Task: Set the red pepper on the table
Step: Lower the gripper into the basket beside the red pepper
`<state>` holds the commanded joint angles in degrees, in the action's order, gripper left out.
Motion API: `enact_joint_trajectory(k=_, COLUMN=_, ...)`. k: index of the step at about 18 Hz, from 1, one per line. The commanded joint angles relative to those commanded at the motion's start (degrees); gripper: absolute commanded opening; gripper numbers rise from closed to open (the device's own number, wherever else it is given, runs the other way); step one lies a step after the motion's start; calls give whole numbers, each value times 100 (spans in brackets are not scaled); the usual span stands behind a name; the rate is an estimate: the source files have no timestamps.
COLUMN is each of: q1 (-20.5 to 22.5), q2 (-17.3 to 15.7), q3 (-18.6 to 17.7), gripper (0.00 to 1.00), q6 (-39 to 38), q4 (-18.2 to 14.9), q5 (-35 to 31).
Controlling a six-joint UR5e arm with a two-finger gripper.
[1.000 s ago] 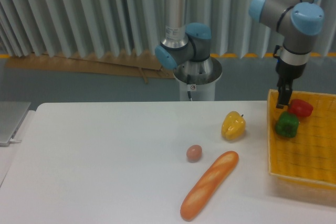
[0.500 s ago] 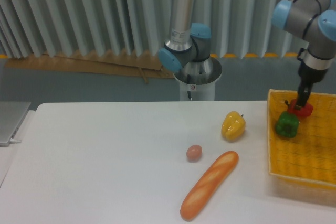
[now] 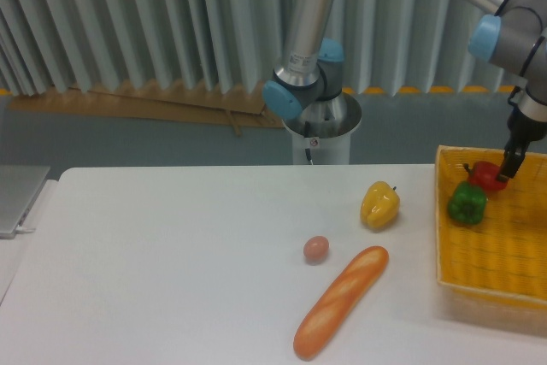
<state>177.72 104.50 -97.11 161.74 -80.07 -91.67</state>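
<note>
Red pepper (image 3: 485, 174) lies in the yellow woven basket (image 3: 496, 250) at the table's (image 3: 171, 262) right edge, touching the green pepper (image 3: 467, 203) just below it. My gripper (image 3: 510, 166) sits against the red pepper's right side; I cannot tell whether my fingers are apart or clamped.

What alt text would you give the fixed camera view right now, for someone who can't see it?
The arm's pincer is lowered onto the red pepper, which sits beside a green pepper in the yellow basket at the right edge of the white table. On the table lie a yellow pepper, a small egg and a baguette.
</note>
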Motion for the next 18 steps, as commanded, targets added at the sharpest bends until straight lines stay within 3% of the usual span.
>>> enact_joint_trajectory(k=5, q1=26, q2=88, q3=-45, gripper=100, q6=-64, q4=-149, q5=219)
enact_joint_trajectory(k=18, q1=369, q2=404, q3=87, gripper=100, q6=244, q4=-97, q5=220)
